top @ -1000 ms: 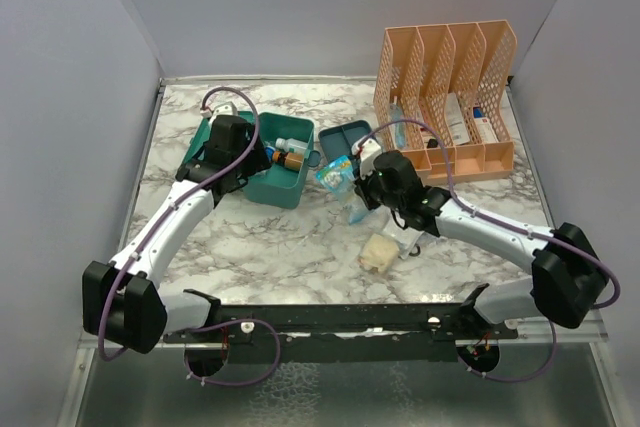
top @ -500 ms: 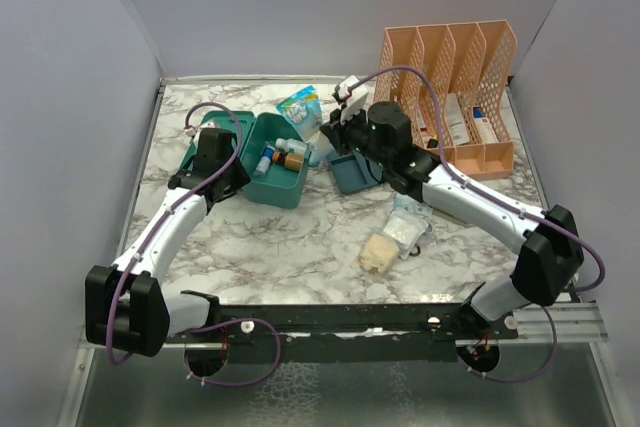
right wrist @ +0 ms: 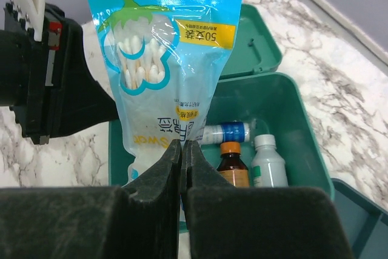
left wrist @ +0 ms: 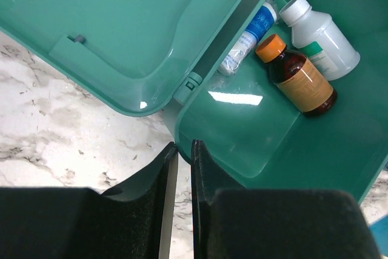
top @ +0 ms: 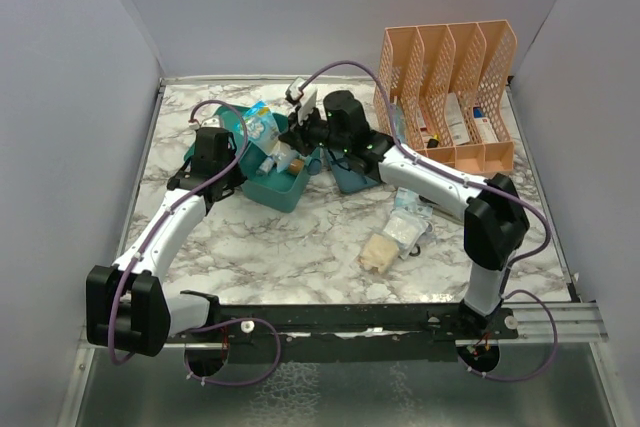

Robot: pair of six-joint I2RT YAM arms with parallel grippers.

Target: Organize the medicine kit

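- Status: medicine kit [top: 283, 185] stands open, lid [left wrist: 109, 28] thrown back, its compartment directly below the right gripper [right wrist: 183, 147]
- Right gripper: fingers pressed together on the bottom edge of a cotton swab pack [right wrist: 160, 71]; pack is held upright over the kit, not yet inside
- Left gripper [left wrist: 182, 150]: fingers drawn close, only a thin slit between them; kit's rim near the hinge lies right at the tips; cannot tell whether they pinch it or just sit beside it
- Already in the kit, beyond the left fingertips: brown bottle [left wrist: 300, 77], white bottle [left wrist: 318, 34] and tube [left wrist: 251, 34], lying side by side
- Not yet done: insert tray [top: 350, 173] is out of the kit, just behind the right gripper under its wrist; clear bag [top: 408, 225] and pale packet [top: 380, 252] lie on the table [top: 300, 237], well away from both grippers
- Estimate: about midway; swabs, loose items, tray and lid closure remain
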